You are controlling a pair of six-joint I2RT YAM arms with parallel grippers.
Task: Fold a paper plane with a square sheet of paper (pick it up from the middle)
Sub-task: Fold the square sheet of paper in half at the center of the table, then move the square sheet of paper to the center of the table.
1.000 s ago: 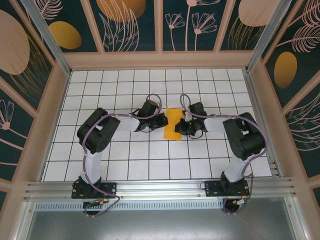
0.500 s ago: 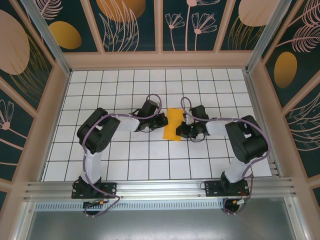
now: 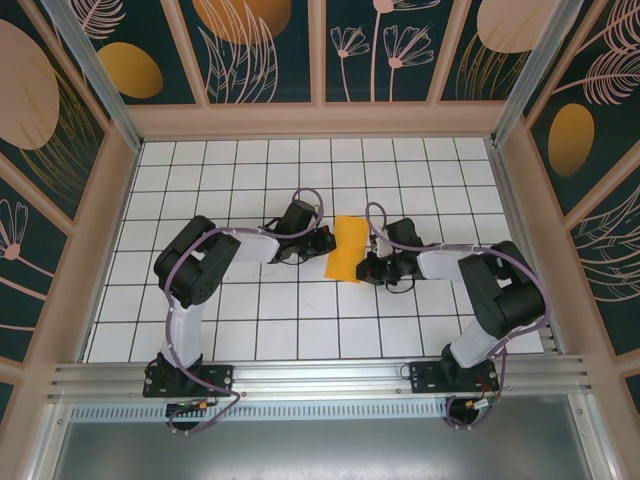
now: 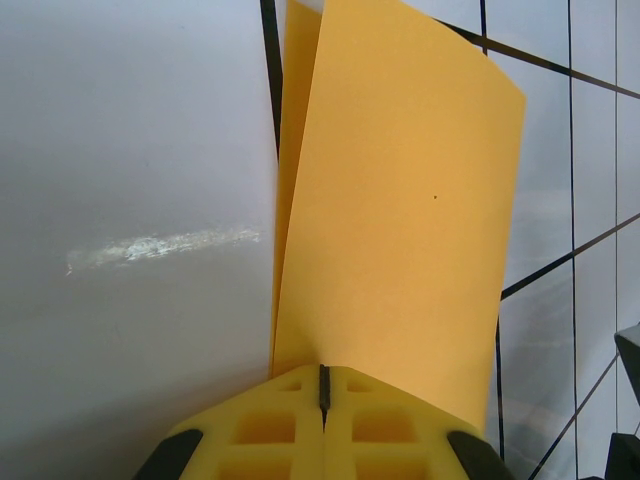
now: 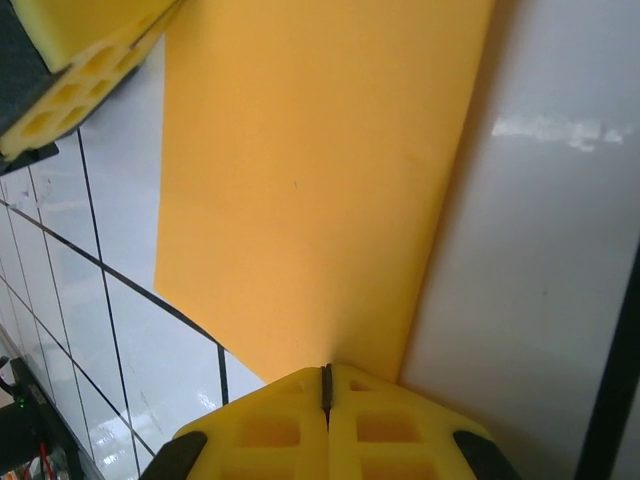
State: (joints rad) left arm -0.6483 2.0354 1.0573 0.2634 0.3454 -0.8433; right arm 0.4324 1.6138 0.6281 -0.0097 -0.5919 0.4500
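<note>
Pinching paper (image 3: 347, 249) from both sides: left gripper (image 3: 326, 243) clamped on its 9 o'clock edge, right gripper (image 3: 366, 268) shut and sliding along the paper near 4 o'clock. Paper folded, two layers, sitting mid-table (image 3: 200, 180).

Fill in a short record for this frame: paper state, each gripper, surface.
paper: square sheet of paper, folded into a two-layer rectangle, lying mid-table
left side: left gripper shut, tips at the paper's edge
right side: right gripper shut, tips at the opposite edge
paper pinched: cannot tell for either gripper
surface: white gridded table
</note>
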